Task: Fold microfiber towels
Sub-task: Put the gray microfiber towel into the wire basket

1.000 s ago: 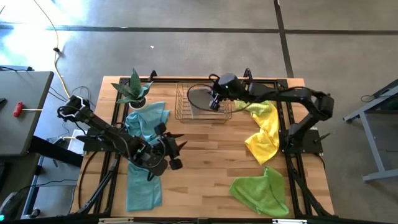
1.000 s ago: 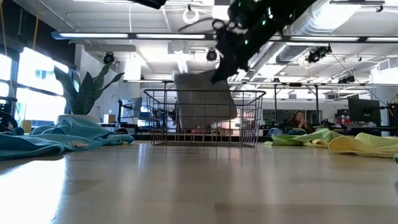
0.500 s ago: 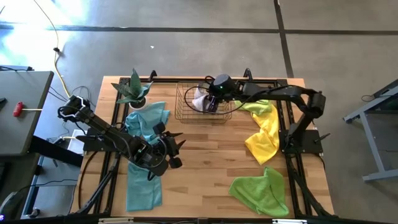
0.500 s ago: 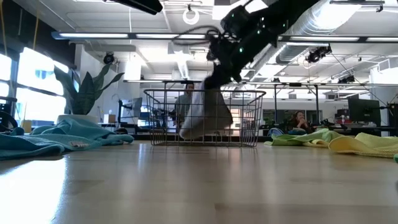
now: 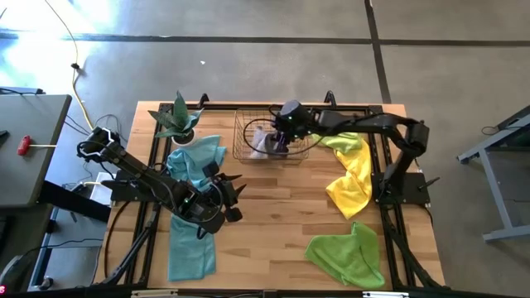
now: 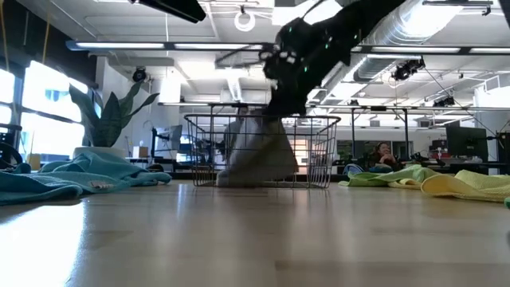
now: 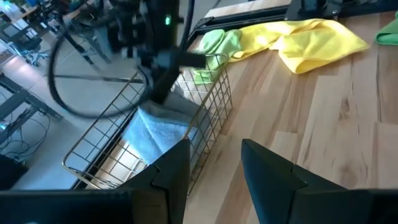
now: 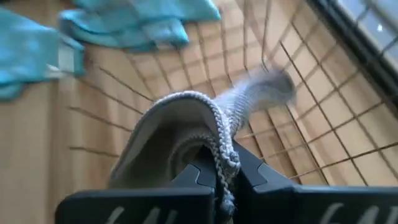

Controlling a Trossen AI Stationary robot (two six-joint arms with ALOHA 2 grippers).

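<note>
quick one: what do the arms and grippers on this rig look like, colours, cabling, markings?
Both arms are dark, nearly black, jointed links. The left gripper ends in two dark, flat, angular fingers. Black cables loop beside the right gripper, and a small green light glows on its wrist. No readable markings show.

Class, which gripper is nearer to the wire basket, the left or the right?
The right. The right gripper is down inside the basket, shut on the grey towel. The left gripper hovers over bare table in front of the basket, beside the teal towel.
</note>
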